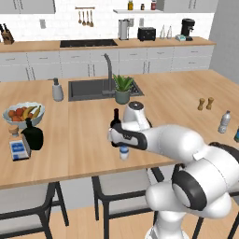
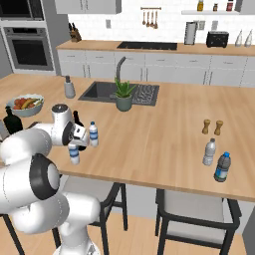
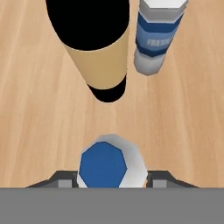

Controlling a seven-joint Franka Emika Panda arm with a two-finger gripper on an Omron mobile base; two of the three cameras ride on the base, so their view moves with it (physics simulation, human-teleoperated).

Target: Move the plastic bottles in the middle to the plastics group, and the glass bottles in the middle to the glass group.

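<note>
Clear plastic water bottle (image 3: 109, 162) sits between the half-closed gripper (image 3: 111, 180) tips, contact unclear — squeeze squarely, then lift straight up — clear of the wine bottle (image 3: 94, 48) just beside.

You see a wooden tabletop (image 1: 84, 140) with a sink (image 1: 88, 88), potted plant (image 1: 123, 88), grey soap dispenser (image 1: 57, 89), fruit bowl (image 1: 23, 113), and two brown shakers (image 1: 205, 103).

The blue label of the upright plastic bottle (image 3: 158, 35), standing beside the wine bottle (image 3: 97, 48) on the wooden counter (image 3: 35, 109), carries pale letters reading "FRESH", cut off at the label's edge. No other lettering is legible.
</note>
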